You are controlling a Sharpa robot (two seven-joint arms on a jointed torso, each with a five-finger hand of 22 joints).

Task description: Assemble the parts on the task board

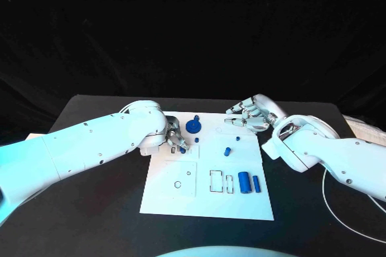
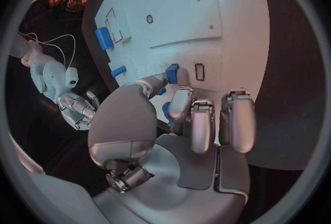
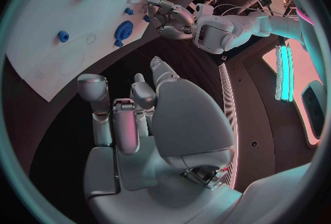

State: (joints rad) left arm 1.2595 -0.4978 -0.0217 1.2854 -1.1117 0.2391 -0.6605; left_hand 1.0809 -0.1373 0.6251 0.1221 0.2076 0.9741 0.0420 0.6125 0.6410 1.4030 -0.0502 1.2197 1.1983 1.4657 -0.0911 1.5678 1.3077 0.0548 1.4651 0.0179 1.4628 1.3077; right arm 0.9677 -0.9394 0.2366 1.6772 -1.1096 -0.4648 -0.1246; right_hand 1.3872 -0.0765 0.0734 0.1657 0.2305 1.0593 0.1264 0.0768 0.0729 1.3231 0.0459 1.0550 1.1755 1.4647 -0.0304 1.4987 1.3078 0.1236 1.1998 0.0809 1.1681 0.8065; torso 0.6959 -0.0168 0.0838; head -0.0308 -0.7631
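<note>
Blue parts (image 1: 244, 183) on white task board (image 1: 185, 195), black table (image 1: 96, 212).

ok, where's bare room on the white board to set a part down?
Free: the near strip of the white task board, below the two blue cylinders, and the middle-left patch beside the small ring outline. Crowded: the far edge, where the left robot hand holds a small blue part, next to the blue gear and the right robot hand.

my head view dim around a brightly lit task board (image 1: 205, 201), black backdrop swallowing detail, cool sheen on my arms, my wrist views bent at their rims
</note>
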